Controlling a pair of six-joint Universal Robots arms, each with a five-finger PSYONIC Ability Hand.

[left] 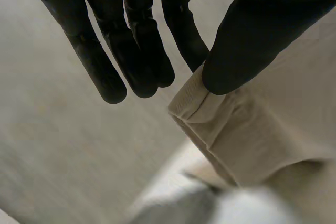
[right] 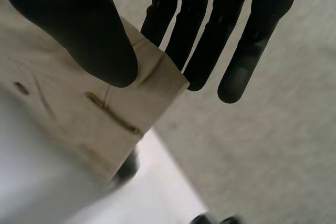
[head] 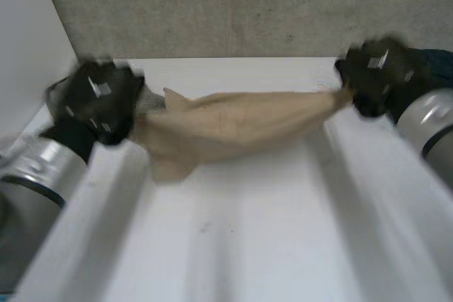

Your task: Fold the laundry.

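Left hand (head: 99,100) pinches one end of the beige garment (head: 233,129). Its wrist view shows the thumb pressed down on a hemmed corner (left: 197,106), with straight fingers behind the cloth. The right hand (head: 379,76) does the same at the other end, thumb over a stitched corner (right: 157,80) and fingers backing it. The garment hangs stretched between the two hands above the white surface (head: 248,245). It is bunched into a narrow band, and a loose flap sags below it near the left hand (whether that flap touches the surface I cannot tell).

The main risk looks to be slip. Each hold is on the very edge of the cloth, with only the thumb tip covering it, so any further pull apart could tug a corner free and drop that end. A one-sided drop would leave the garment in a heap.

The second risk is the bunching. If the cloth is lowered as it hangs, the twisted middle and the sagging flap would probably land first and crease under the rest, giving a crooked base for the fold. Uneven lowering by the two hands would skew the garment on the surface.
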